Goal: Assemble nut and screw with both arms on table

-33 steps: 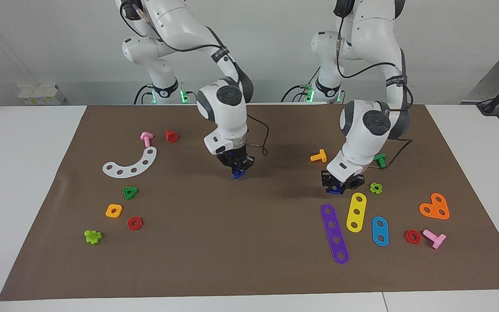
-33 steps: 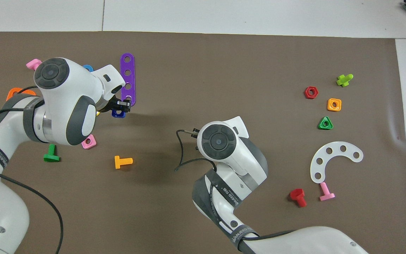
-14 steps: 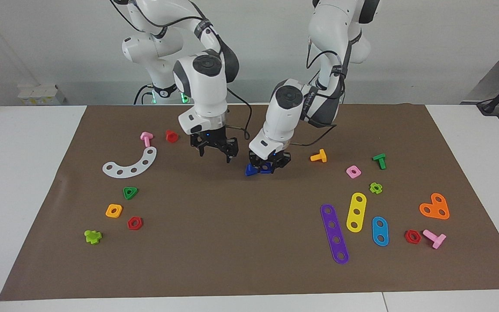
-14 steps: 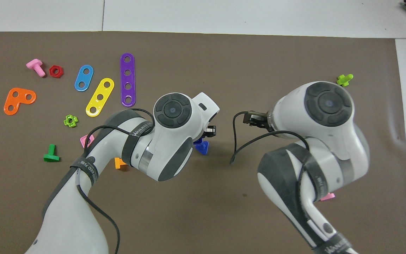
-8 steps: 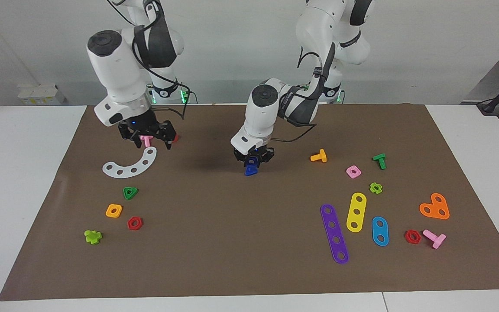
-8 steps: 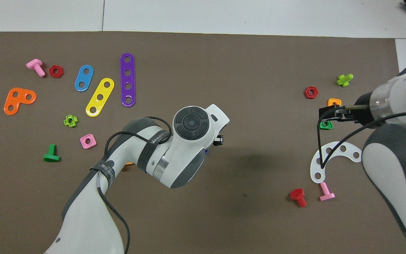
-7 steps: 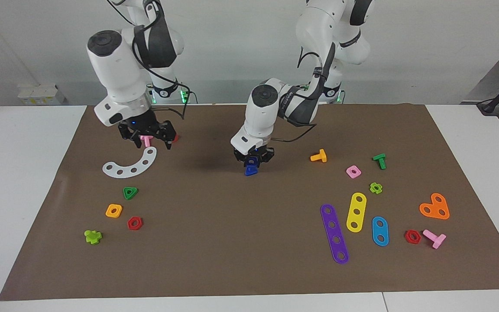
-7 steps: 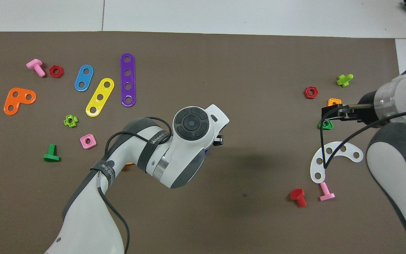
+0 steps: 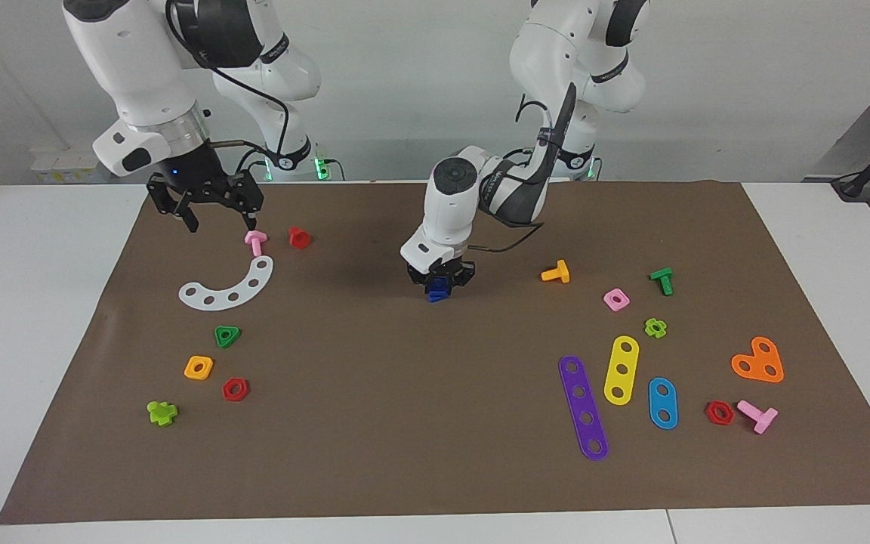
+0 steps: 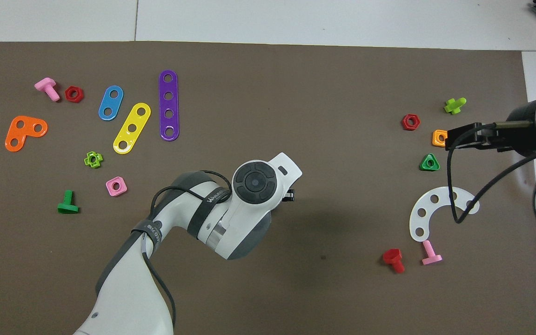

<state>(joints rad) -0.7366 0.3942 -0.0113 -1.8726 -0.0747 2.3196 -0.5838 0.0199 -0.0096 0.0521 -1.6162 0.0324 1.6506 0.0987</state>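
My left gripper (image 9: 441, 281) is low over the middle of the brown mat (image 9: 420, 423), shut on the dark-blue nut (image 9: 441, 285). The nut sits right over the dark-blue screw (image 9: 434, 297), whose triangular head rests on the mat; I cannot tell how far they are joined. In the overhead view the left wrist (image 10: 254, 181) hides both pieces. My right gripper (image 9: 222, 223) is open and empty, raised over the mat's edge beside the pink screw (image 9: 255, 242). It also shows in the overhead view (image 10: 470, 135).
At the right arm's end lie a red screw (image 9: 299, 237), a white curved strip (image 9: 227, 287), a green triangular nut (image 9: 227, 335), an orange-yellow nut (image 9: 198, 367) and a red hex nut (image 9: 235, 389). At the left arm's end lie an orange screw (image 9: 556, 272), a pink nut (image 9: 615, 300) and several flat strips (image 9: 583, 408).
My right gripper let go of the screw, then rose and drew away to its own end of the table, open. My left gripper brought the nut to the middle, over the screw.
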